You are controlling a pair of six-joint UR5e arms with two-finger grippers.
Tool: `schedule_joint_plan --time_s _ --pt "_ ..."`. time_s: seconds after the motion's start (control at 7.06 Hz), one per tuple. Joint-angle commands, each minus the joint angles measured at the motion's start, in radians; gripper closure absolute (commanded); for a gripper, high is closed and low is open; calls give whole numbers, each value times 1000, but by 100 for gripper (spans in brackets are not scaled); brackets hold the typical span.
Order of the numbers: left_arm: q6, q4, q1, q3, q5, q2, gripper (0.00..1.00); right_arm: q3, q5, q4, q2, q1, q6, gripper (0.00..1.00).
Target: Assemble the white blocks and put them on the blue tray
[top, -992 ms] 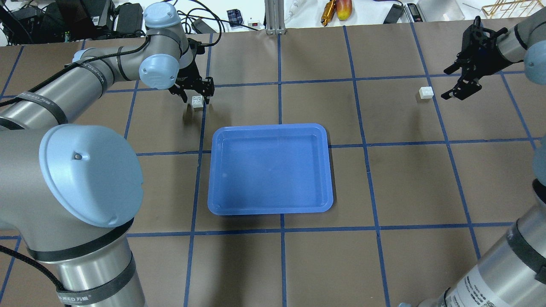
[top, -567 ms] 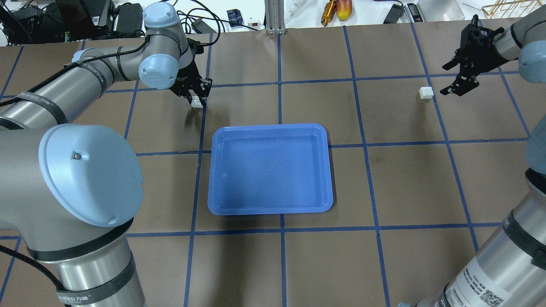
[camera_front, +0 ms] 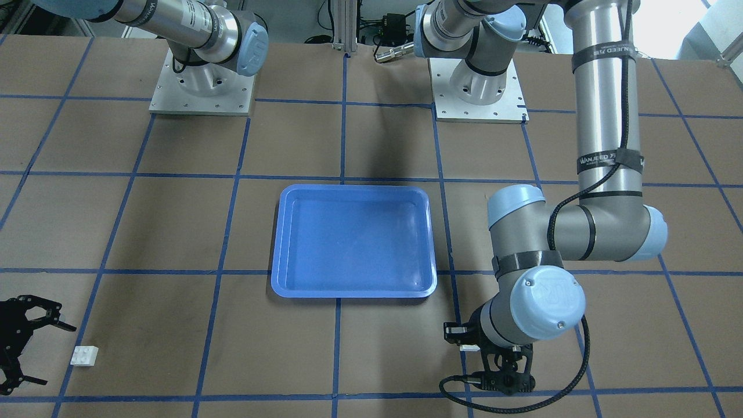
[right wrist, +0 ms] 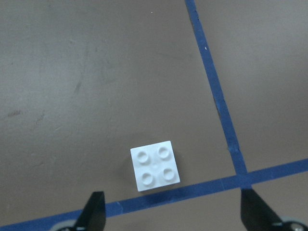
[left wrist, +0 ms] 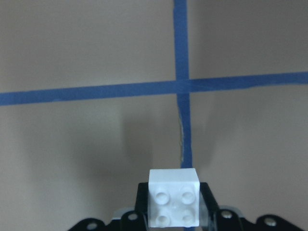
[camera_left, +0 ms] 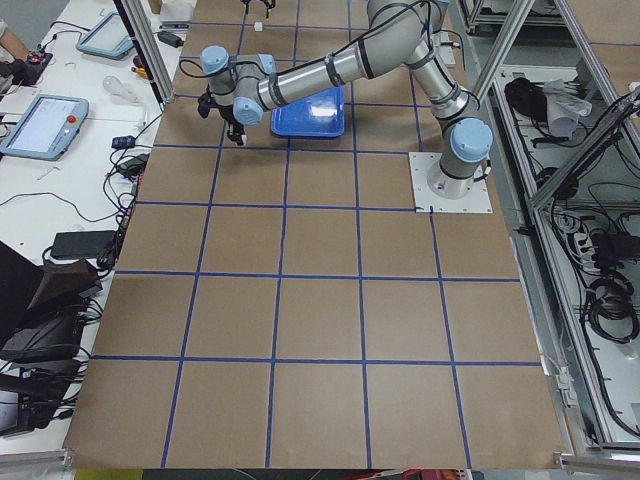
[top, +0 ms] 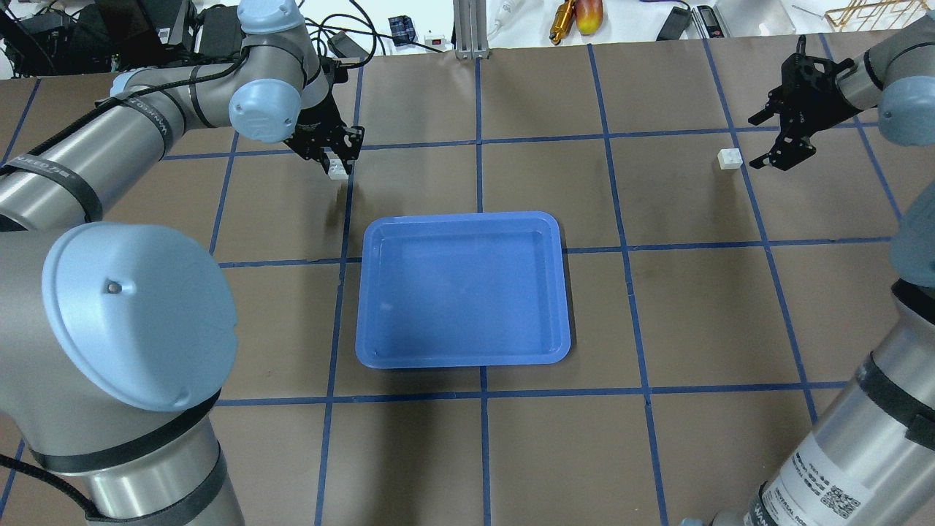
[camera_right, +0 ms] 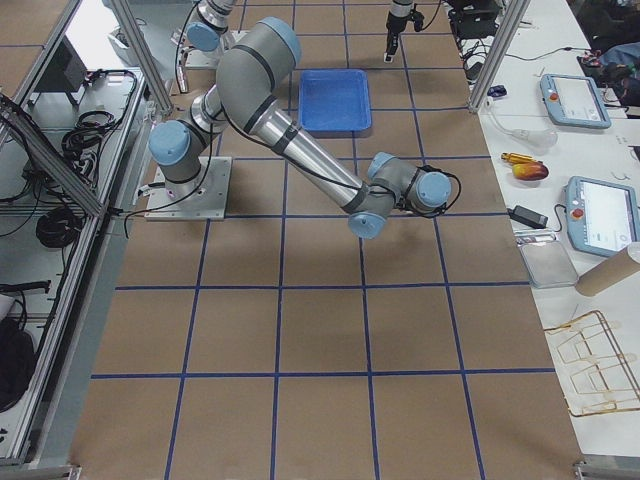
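My left gripper (top: 337, 159) is shut on one white block (top: 337, 169) and holds it a little above the table, beyond the blue tray's (top: 460, 217) far left corner. The left wrist view shows this block (left wrist: 173, 204) studs-up between the fingers. The second white block (top: 728, 158) lies on the table at the far right. My right gripper (top: 756, 143) is open just right of it. In the right wrist view that block (right wrist: 155, 165) lies ahead of the gap between the spread fingers (right wrist: 94, 211). The front view shows it (camera_front: 85, 355) beside the right gripper (camera_front: 57, 354). The tray (camera_front: 354, 293) holds nothing.
The brown table carries a grid of blue tape lines. Beyond its far edge stand an aluminium post (top: 467, 29), cables and tools (top: 577, 18). The two arm bases (camera_front: 200, 87) sit on the robot's side of the tray.
My left gripper has closed on the white block that lay between its fingers and lifted it slightly. My right gripper has shifted towards the other block, still open.
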Motion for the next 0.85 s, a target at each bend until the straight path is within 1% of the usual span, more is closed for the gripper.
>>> schedule_joint_plan --time_s 0.0,0.14,0.28,0.42,0.57,0.71 --pt "-214 -10 -151 -141 -7 136 90 -1 -21 55 17 2 -16 1" --pt "-273 39 -236 -214 -1 180 90 -4 -57 60 8 11 -40 1" --pt "-324 96 -285 -283 -2 204 90 -10 -79 52 15 14 -66 1" --pt "-356 189 -307 -343 -5 212 90 -28 -81 55 24 14 -89 1" --pt "-358 216 -315 -409 -5 224 90 -38 -76 60 38 15 -89 1" --pt "-349 274 -309 -442 -7 221 90 -38 -72 55 41 24 -89 1"
